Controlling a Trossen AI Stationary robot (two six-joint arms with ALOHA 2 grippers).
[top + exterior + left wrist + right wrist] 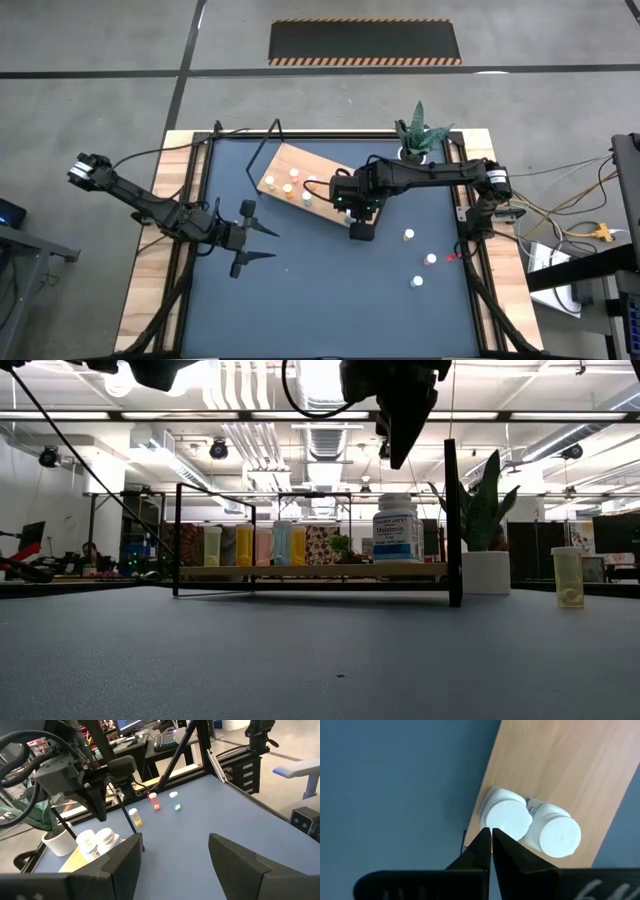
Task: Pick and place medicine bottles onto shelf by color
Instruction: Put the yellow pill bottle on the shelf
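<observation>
The shelf point(283, 165) is a light wooden board in a black frame, lying slantwise on the far middle of the table. Several small bottles point(243, 545) stand on it in two staggered rows, and two big white bottles point(506, 819) point(560, 836) stand side by side at its right end. My right gripper point(491, 837) hangs shut above the big white bottles, well clear of their caps in the low view point(398, 455). Three small bottles stand on the tabletop at the right: yellowish point(409, 236), pink-red point(430, 259) and light blue. My left gripper point(262, 243) waits open over the table's left middle.
A white pot with a green plant point(415, 140) stands at the far right, just behind the shelf. The shelf's black corner post point(451, 520) rises beside the big white bottles. Bare blue tabletop point(330, 300) fills the near half, inside a black frame on wooden borders.
</observation>
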